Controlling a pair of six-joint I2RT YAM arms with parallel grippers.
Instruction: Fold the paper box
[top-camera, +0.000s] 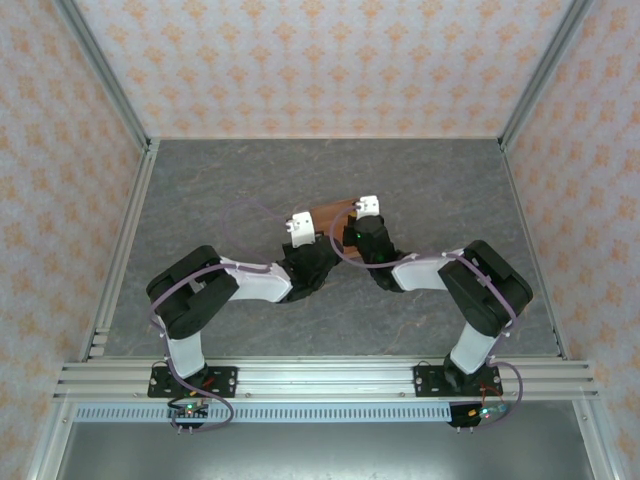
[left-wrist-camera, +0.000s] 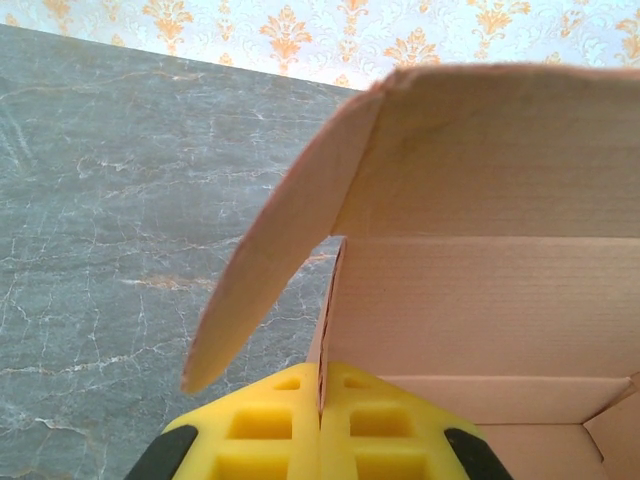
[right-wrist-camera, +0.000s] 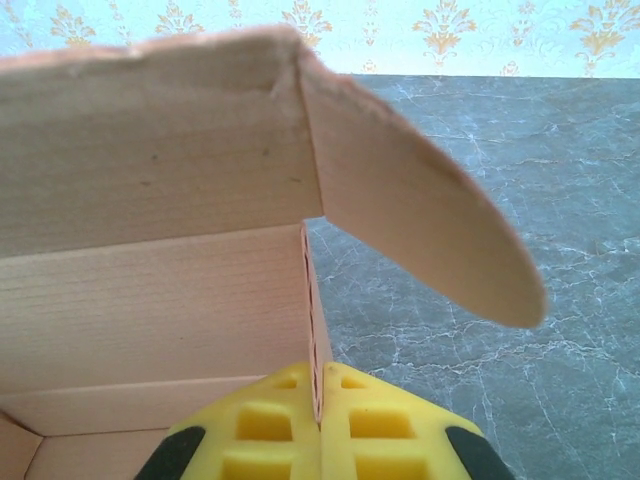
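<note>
Salmon ribbed-card paper box (top-camera: 332, 215) w/ rounded flaps (right-wrist-camera: 430, 230).

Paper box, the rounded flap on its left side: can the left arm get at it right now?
Probably not yet: the left gripper is shut on the paper box at its side wall and would have to let go first. Otherwise the rounded flap hangs free just above it, over the table.

Bright, even, soft-shadowed light throughout; wrist views sharp on the table, slightly blurred up close.
</note>
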